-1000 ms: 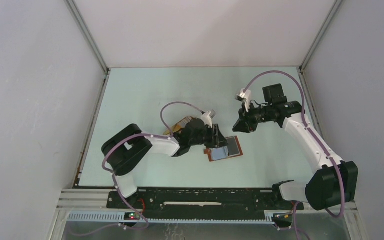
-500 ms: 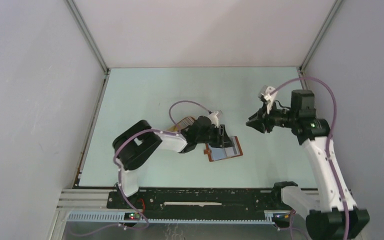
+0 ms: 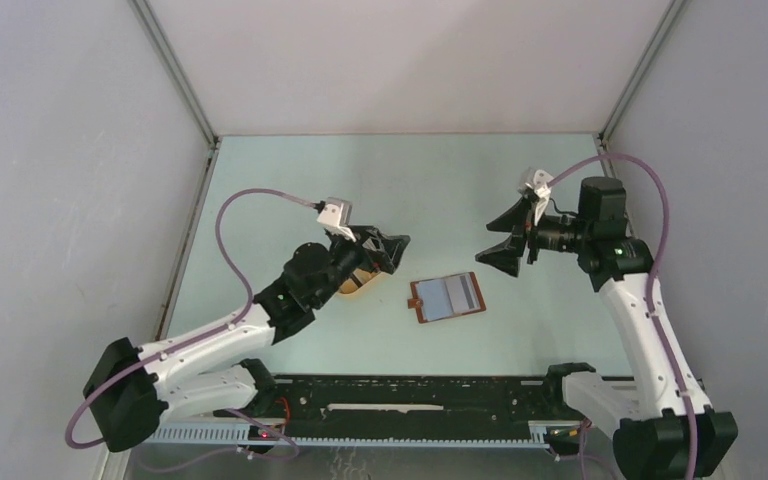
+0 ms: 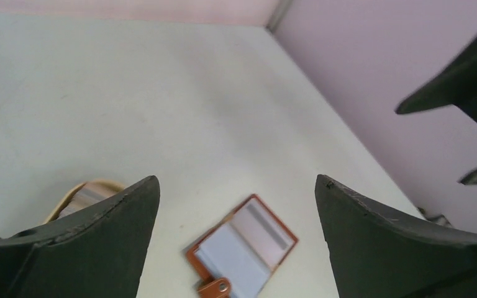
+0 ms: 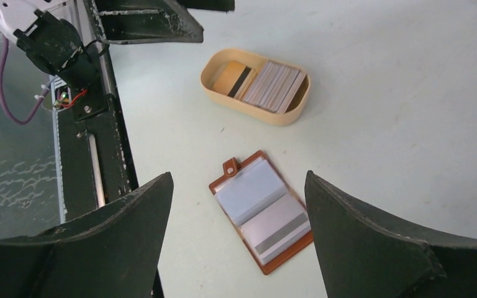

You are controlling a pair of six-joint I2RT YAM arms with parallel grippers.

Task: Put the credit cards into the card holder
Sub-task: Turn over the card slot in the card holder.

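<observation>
Left gripper [image 3: 396, 250] and right gripper [image 3: 498, 243] gape, empty. The left should descend on the cards [image 5: 273, 84] beneath it, pinching one only; holder [image 3: 447, 298] lies open between them.

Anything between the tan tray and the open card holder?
Nothing; bare pale-green tabletop separates tan oval tray and brown leather card holder, per right wrist view.

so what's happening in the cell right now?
Neither arm is holding anything. The left gripper and right gripper both hover open above the table. The card holder lies open flat between them, with what looks like a striped card in one pocket. More credit cards sit stacked in the tan tray beside it, near the left arm.
</observation>
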